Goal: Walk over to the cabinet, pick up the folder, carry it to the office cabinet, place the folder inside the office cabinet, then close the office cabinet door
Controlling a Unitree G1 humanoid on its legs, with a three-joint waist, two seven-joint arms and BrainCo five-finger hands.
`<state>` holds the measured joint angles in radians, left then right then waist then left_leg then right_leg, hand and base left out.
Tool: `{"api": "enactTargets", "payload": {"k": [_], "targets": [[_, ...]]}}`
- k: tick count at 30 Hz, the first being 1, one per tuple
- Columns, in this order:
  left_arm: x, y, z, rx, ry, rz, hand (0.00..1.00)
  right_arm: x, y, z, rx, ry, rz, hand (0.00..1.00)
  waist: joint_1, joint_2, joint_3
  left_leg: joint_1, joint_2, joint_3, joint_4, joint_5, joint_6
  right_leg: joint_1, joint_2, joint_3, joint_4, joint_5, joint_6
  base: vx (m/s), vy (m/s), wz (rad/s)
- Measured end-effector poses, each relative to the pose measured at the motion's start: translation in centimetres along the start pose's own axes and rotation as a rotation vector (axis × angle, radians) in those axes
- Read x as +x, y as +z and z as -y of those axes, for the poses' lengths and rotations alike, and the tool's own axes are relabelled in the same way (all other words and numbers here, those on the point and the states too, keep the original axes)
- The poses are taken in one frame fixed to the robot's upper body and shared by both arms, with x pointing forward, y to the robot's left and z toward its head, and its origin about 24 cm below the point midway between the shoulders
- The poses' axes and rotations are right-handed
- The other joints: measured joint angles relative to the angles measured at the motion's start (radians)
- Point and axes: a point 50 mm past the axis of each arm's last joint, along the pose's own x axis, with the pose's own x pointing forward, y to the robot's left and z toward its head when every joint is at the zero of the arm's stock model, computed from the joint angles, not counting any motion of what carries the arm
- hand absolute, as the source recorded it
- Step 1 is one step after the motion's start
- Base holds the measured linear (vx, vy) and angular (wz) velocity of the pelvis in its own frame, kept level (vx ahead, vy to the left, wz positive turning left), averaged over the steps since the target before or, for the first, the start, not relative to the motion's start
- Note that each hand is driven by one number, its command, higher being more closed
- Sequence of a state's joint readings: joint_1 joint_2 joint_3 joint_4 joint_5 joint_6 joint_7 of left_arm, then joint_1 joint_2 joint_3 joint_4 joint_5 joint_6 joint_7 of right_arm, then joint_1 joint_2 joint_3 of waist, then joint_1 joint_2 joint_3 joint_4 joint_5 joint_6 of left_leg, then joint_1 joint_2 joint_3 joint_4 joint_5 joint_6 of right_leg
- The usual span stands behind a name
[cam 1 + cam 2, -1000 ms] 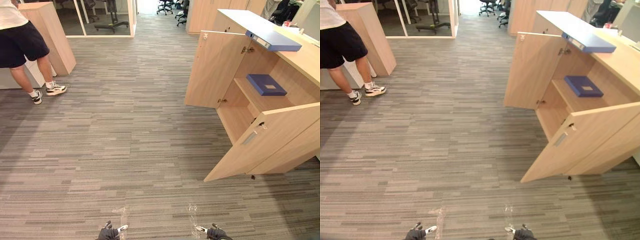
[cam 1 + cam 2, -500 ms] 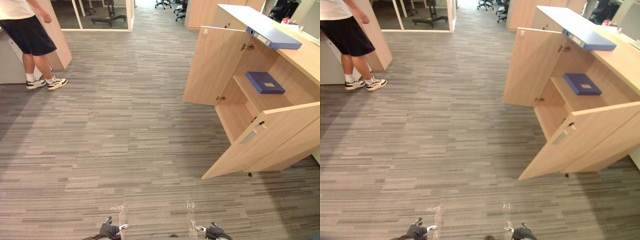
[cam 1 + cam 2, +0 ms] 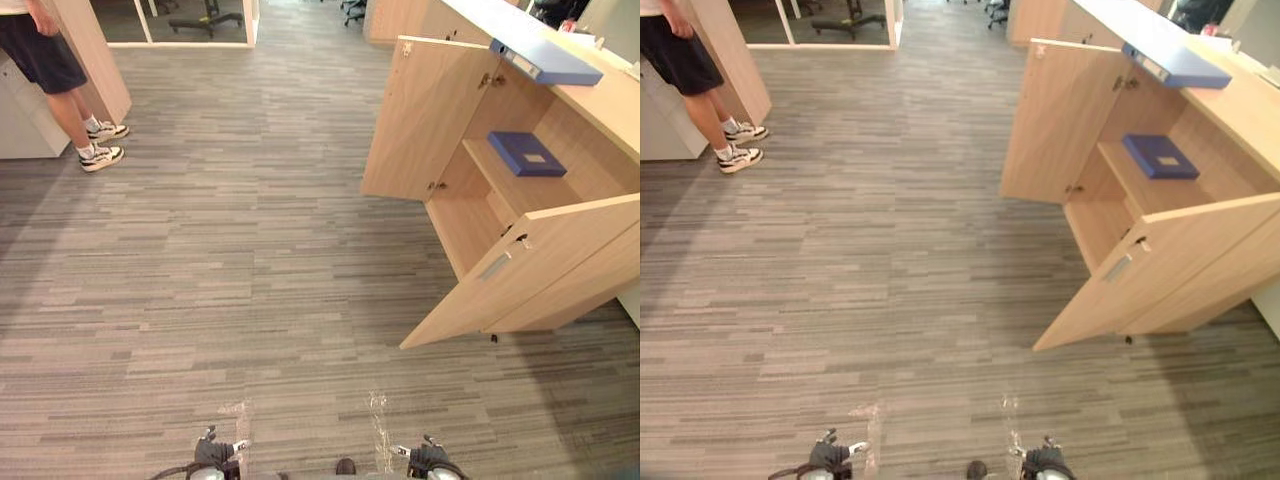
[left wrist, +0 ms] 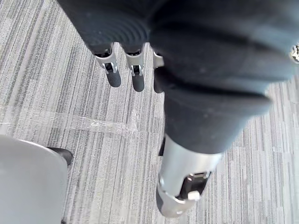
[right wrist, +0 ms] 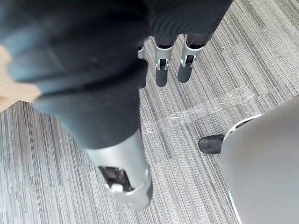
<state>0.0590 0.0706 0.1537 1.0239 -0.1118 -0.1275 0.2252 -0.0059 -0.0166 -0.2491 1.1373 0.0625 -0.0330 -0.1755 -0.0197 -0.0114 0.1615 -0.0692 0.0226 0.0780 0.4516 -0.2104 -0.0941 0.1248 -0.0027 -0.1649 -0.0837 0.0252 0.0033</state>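
- The folder (image 3: 548,63), a light blue binder, lies flat on the pale wooden tabletop (image 3: 605,110) of the office cabinet (image 3: 470,225). Its spine end sits at the front edge, above the open compartment.
- Neither hand touches the folder, and both are well apart from the cabinet.
- The left hand (image 3: 213,455) hangs low at the robot's side over the carpet (image 3: 250,250). Its fingers (image 4: 112,77) point down at a slant, relaxed, with nothing in them.
- The right hand (image 3: 428,458) hangs the same way on the other side. Its fingers (image 5: 161,74) are straight and loose, and it too holds nothing.
- The cabinet stands to the robot's right and ahead, with both its doors swung wide open.
- The far door (image 3: 425,120) stands out towards the middle of the floor. The near door (image 3: 530,270) angles out towards the robot, with a small metal handle on its face.
- Inside, a dark blue flat case (image 3: 527,153) lies on the shelf (image 3: 500,190), below the folder and apart from it.
- Two strips of clear tape (image 3: 240,425) are stuck to the grey striped carpet just ahead of the hands.
- A person (image 3: 50,60) in dark shorts and white-and-black shoes stands at the far left, beside a light wooden panel (image 3: 95,60), well apart from the cabinet.
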Motion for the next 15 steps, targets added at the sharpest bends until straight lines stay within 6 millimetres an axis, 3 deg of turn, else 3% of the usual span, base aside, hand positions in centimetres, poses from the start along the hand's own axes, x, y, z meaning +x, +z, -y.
{"api": "enactTargets", "payload": {"k": [2,3,4,8,9,10,11,13,15], "targets": [[0.0,0.4,0.2,-0.041,0.005,0.013,0.00,0.0,0.2,0.1,0.010,-0.003,0.008,0.00,0.003,0.005,0.011,-0.093,0.025,0.043,0.186,0.003,-0.011,0.009,-0.006,0.001,0.008,-0.018,-0.010,-0.03,0.046,0.04],[-0.2,0.5,0.5,-0.094,0.010,0.022,0.00,0.0,0.6,0.4,0.020,-0.011,0.029,0.00,0.011,0.018,0.024,-0.156,0.076,0.101,0.291,-0.054,0.055,0.016,-0.016,0.002,0.037,-0.040,-0.008,0.00,0.061,-0.03],[-0.2,0.5,0.5,-0.100,0.009,0.025,0.00,0.0,0.6,0.6,0.028,-0.014,0.029,0.00,0.011,0.020,0.024,-0.174,0.088,0.109,0.290,-0.068,0.062,0.017,-0.024,0.002,0.043,-0.046,-0.004,0.03,0.111,-0.07],[-0.3,0.5,0.3,-0.114,0.021,0.039,0.00,0.0,0.5,0.7,0.044,-0.018,0.027,0.00,0.012,0.025,0.020,-0.205,0.102,0.067,0.000,-0.027,0.045,0.000,-0.110,0.016,0.058,-0.075,0.042,0.10,0.204,-0.20],[-0.4,0.1,0.2,-0.128,0.030,0.025,0.00,0.0,0.6,1.0,0.044,-0.025,0.035,0.00,0.013,0.039,0.012,-0.189,0.126,0.069,-0.107,0.002,0.039,-0.001,-0.123,0.016,0.059,-0.085,0.066,0.29,0.383,-0.14],[-0.6,-0.5,0.1,-0.141,0.039,0.007,0.00,-0.1,0.5,1.2,0.046,-0.029,0.038,0.00,0.013,0.049,0.000,-0.171,0.128,0.117,-0.137,0.119,0.041,0.005,-0.144,0.011,0.064,-0.090,0.095,0.32,0.396,-0.12],[-0.7,-0.6,0.3,-0.148,0.036,0.003,0.00,-0.1,0.2,1.4,0.046,-0.034,0.031,0.00,0.014,0.045,-0.008,-0.170,0.125,0.137,-0.141,0.162,0.050,0.005,-0.157,0.004,0.065,-0.088,0.100,0.30,0.336,-0.06],[-0.8,-0.2,0.0,-0.146,0.047,0.026,0.00,-0.3,-0.3,0.6,0.065,-0.018,0.016,0.00,0.032,0.007,-0.029,-0.153,0.073,0.190,-0.156,0.155,0.071,-0.002,-0.217,0.002,0.091,-0.085,0.108,0.32,0.240,-0.24],[-1.0,-0.1,0.1,-0.119,0.031,0.050,0.00,-0.3,0.0,0.1,0.084,-0.008,0.020,0.00,0.038,-0.005,-0.039,-0.104,0.034,0.232,-0.181,0.139,0.093,-0.002,-0.262,0.001,0.099,-0.064,0.138,0.34,0.230,-0.41]]}}
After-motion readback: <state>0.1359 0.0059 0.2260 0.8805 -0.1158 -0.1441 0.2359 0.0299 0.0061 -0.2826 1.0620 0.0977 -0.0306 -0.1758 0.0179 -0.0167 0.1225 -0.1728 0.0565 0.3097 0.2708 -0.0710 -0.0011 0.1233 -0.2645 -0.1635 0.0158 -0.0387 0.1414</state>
